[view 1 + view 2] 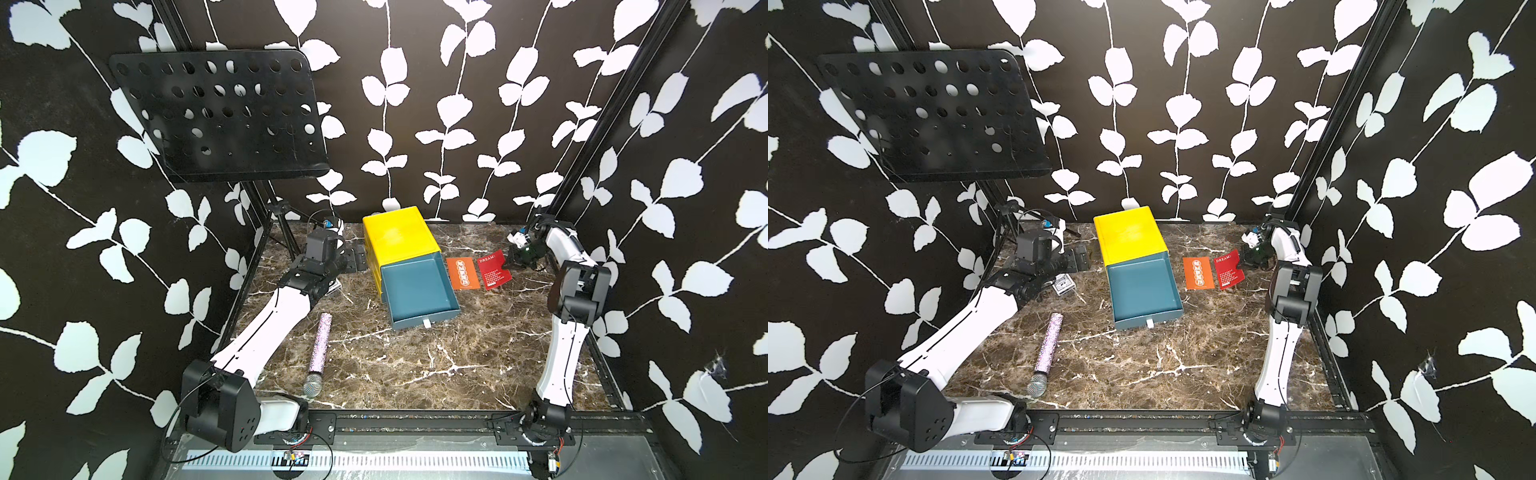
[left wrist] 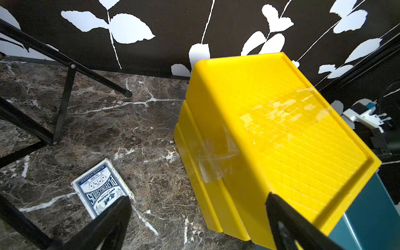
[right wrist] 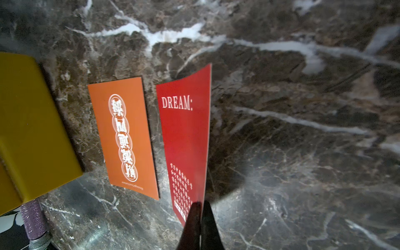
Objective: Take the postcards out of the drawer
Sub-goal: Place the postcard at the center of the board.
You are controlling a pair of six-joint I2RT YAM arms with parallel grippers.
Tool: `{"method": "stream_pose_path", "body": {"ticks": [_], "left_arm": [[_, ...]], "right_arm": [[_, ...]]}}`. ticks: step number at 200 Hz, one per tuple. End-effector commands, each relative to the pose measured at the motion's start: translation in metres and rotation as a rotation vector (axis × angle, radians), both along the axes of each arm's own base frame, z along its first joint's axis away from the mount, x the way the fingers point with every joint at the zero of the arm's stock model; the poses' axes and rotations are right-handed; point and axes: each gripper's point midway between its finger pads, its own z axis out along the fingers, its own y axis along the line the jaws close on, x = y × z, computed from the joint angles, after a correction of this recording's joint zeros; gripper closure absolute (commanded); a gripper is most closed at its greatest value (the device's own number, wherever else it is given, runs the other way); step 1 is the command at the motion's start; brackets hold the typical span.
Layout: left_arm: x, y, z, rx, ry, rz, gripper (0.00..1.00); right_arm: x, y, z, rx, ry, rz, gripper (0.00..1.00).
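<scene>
The teal drawer (image 1: pixel 419 291) (image 1: pixel 1144 286) stands pulled out of the yellow cabinet (image 1: pixel 399 235) (image 2: pixel 281 129), and its floor is bare. An orange postcard (image 1: pixel 462 272) (image 1: pixel 1199 272) (image 3: pixel 125 138) lies flat on the table right of the drawer. Beside it a red postcard (image 1: pixel 493 269) (image 1: pixel 1228 269) (image 3: pixel 184 138) printed "DREAM:" is tilted up on edge. My right gripper (image 1: pixel 509 259) (image 3: pixel 200 204) is shut on its end. My left gripper (image 1: pixel 356 259) (image 2: pixel 197 199) hangs open beside the cabinet's left wall, holding nothing.
A blue card box (image 2: pixel 101 188) (image 1: pixel 1064 286) lies on the marble table (image 1: pixel 415 365) under my left wrist. A glittery microphone (image 1: pixel 318 353) lies front left. A black music stand (image 1: pixel 216 116) rises at the back left, its legs (image 2: pixel 65 104) near the cabinet.
</scene>
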Motion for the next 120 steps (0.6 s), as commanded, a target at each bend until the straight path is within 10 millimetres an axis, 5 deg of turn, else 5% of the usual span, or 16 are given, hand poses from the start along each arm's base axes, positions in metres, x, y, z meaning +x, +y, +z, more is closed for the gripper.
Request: {"method": "stream_pose_path", "body": {"ticks": [1,35,63,88,120], "left_arm": [[0.001,0.004,0.002,0.002,0.000,0.014,0.01],[0.001,0.004,0.001,0.000,0.003,0.016,0.01],[0.001,0.004,0.002,-0.002,0.003,0.018,0.01],[0.002,0.004,0.002,-0.003,0.009,0.023,0.01],[0.003,0.007,0.000,-0.002,0.029,0.046,0.01]], "right_arm": [[-0.005,-0.015,-0.009,-0.067,0.039,0.008,0.99],[-0.005,-0.029,-0.026,-0.124,0.072,-0.005,0.91],[-0.001,-0.042,-0.025,-0.192,0.066,-0.025,0.74],[0.008,-0.058,-0.009,-0.278,0.010,-0.087,0.67],[0.008,-0.051,0.029,-0.274,-0.095,-0.156,0.65]]}}
